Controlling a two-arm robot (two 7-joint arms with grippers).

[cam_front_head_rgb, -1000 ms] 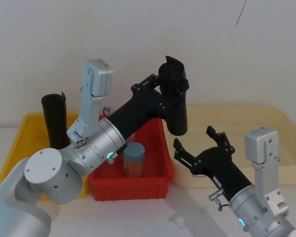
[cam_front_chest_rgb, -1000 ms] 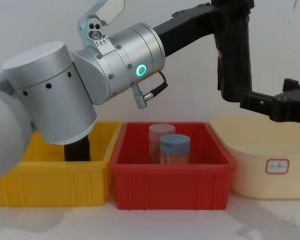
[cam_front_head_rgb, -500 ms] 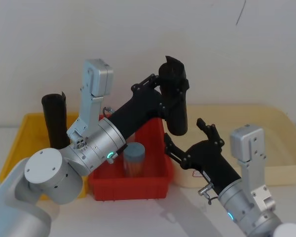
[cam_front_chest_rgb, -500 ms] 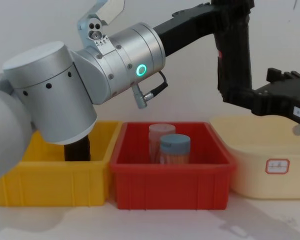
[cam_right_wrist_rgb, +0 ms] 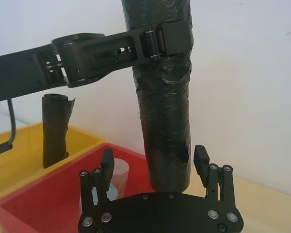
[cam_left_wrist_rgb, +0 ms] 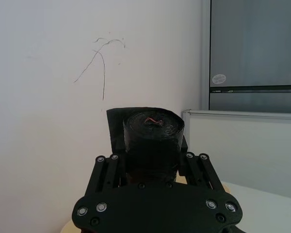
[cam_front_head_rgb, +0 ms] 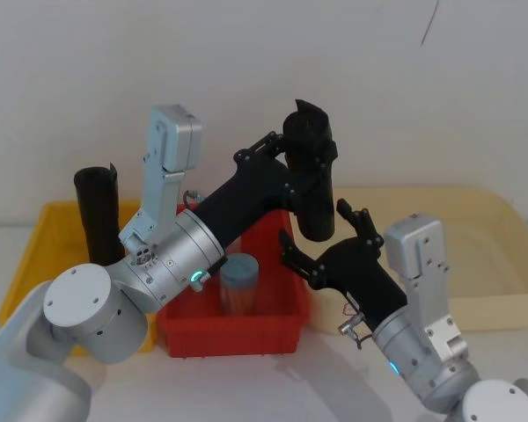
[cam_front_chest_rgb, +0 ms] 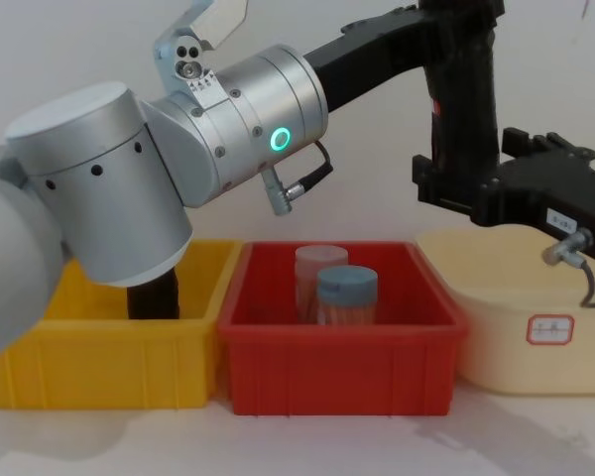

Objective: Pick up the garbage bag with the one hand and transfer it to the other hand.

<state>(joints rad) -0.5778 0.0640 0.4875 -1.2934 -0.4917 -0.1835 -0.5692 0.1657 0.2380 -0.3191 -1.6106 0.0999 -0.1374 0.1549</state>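
Clearly the garbage bag [cam_front_head_rgb: 310, 180] is being held out for a handover. The black roll hangs upright in the air, clamped near its top by the left gripper [cam_front_head_rgb: 310, 158], whose fingers are closed on it from both sides. Gripping that high leaves the lower length of the roll bare, and I judge that is deliberate, since the other hand needs somewhere to take hold.

Just under the left gripper's hold, the right gripper [cam_right_wrist_rgb: 153, 160] has its fingers spread wide, one on each side of the roll's bottom end. In the right wrist view a gap shows between each finger [cam_right_wrist_rgb: 200, 159] and the roll, so it holds nothing.

Below both grippers lies a red bin [cam_front_chest_rgb: 337, 372] with two jars [cam_front_chest_rgb: 346, 293] standing in it. The roll hangs well above the bin's rim, which probably gives the right gripper room to close without bumping anything. Beyond the left arm, a yellow bin [cam_front_chest_rgb: 89, 372] holds a second black roll [cam_front_head_rgb: 95, 211] with a ragged top, and that one is not involved. On the right gripper's outer side stands a cream tub [cam_front_chest_rgb: 506, 347].

If the left gripper lets go before the right one has closed, the roll would likely drop near the red bin's right edge.
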